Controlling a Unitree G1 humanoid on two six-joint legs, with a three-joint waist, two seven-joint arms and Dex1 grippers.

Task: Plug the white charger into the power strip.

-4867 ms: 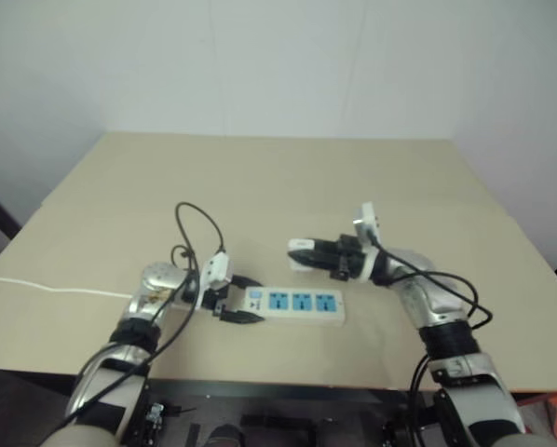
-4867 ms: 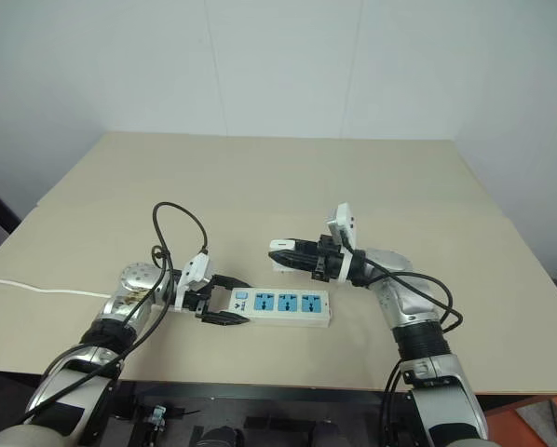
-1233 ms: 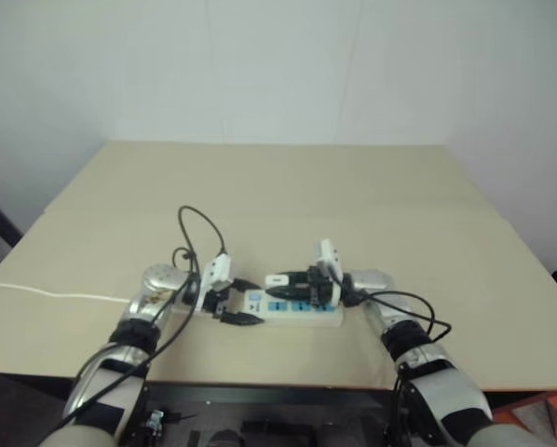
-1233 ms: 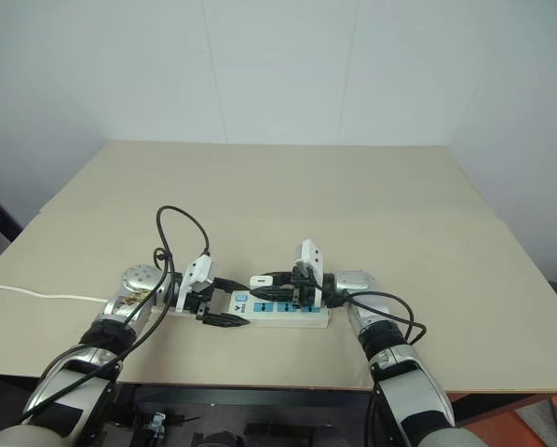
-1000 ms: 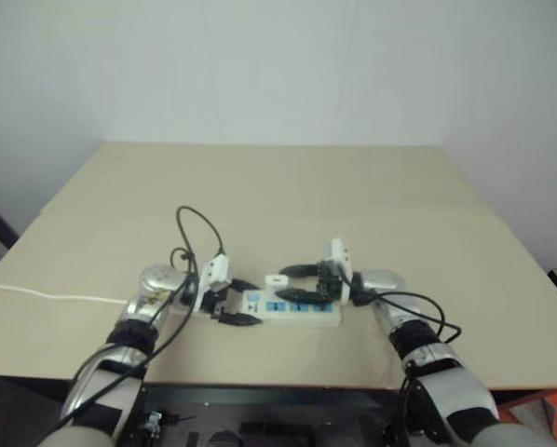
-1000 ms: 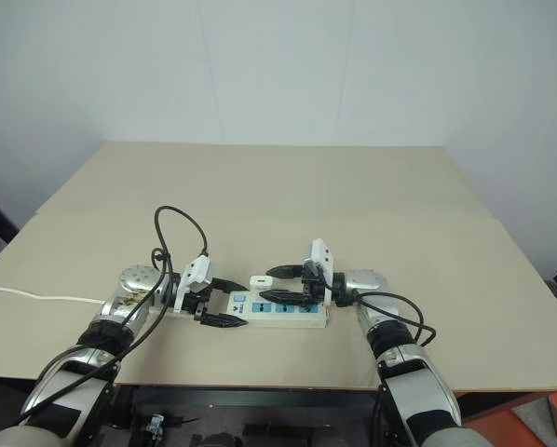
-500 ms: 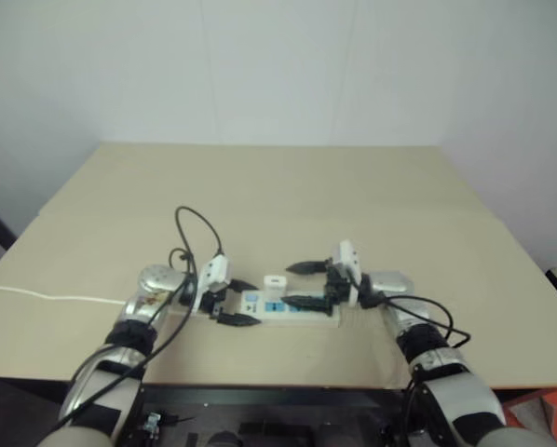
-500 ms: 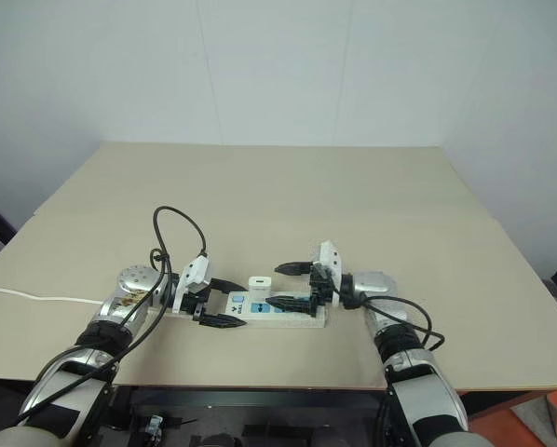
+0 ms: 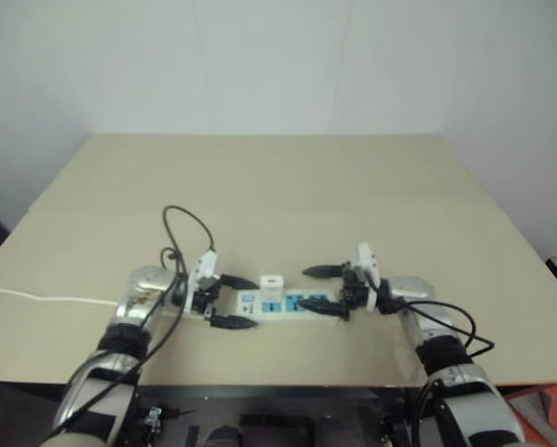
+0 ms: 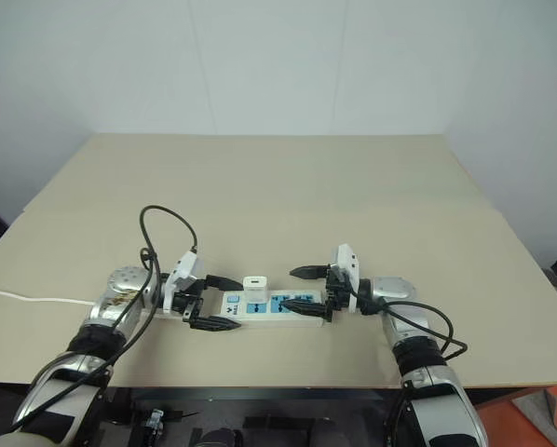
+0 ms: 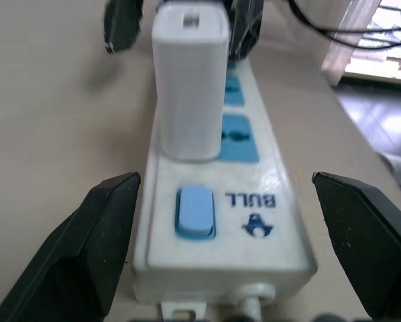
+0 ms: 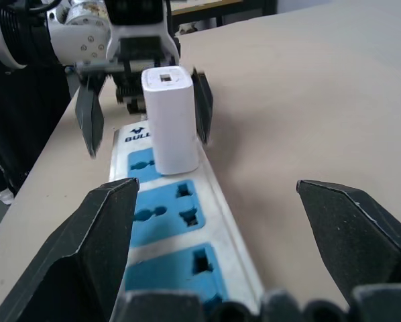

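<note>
The power strip (image 9: pixel 292 305) lies flat near the table's front edge, its blue outlets facing up. The white charger (image 9: pixel 272 282) stands upright in the outlet nearest the strip's switch (image 11: pixel 195 212). My left gripper (image 9: pixel 251 303) is open, its fingers straddling the switch end of the strip without touching it. My right gripper (image 9: pixel 306 288) is open over the strip's other end, a short way from the charger. In the right wrist view the charger (image 12: pixel 170 121) stands beyond the strip's two free outlets (image 12: pixel 167 215), with the left gripper (image 12: pixel 143 87) behind it.
The beige table (image 9: pixel 278 196) stretches far behind the strip to a white wall. A thin white cord (image 9: pixel 36 298) runs off the table's left edge. The front edge lies close below both grippers.
My right gripper has let go of the charger and drawn back to the right. The left gripper's fingers have spread wider. The charger stays standing in the strip.
</note>
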